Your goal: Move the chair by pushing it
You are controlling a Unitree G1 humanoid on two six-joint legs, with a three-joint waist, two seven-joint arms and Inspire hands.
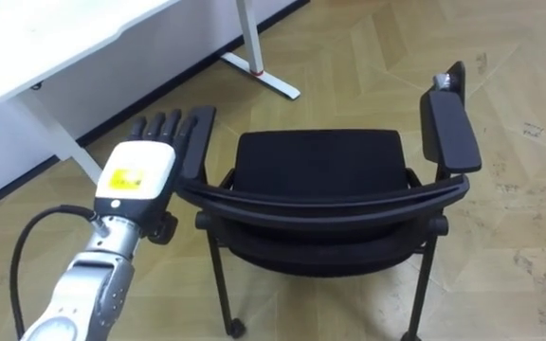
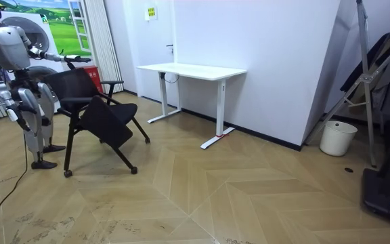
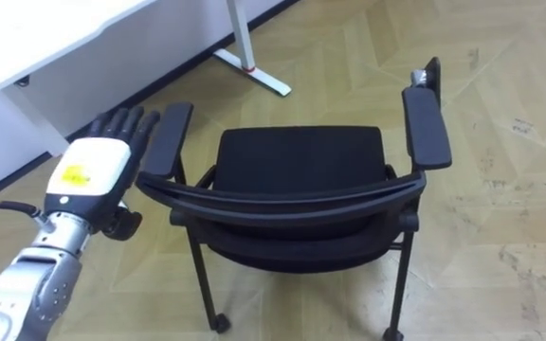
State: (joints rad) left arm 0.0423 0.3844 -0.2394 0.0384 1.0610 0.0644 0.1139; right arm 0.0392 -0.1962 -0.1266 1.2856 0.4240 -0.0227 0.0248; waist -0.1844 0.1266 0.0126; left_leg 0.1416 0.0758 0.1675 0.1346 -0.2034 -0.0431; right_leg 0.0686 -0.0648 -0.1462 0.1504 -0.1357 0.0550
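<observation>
We are standing close behind the black chair. Its curved back rail is running left to right across our view, and the seat is lying beyond it, toward the white desk. Our left hand is the nearer one. It is holding nothing, with its fingers straight, just beside the left armrest. We cannot tell whether it is touching. In the room view the right hand is hanging by the body, too small to judge. The wooden floor is looking smooth, so we judge a forward push will be rolling the chair easily.
</observation>
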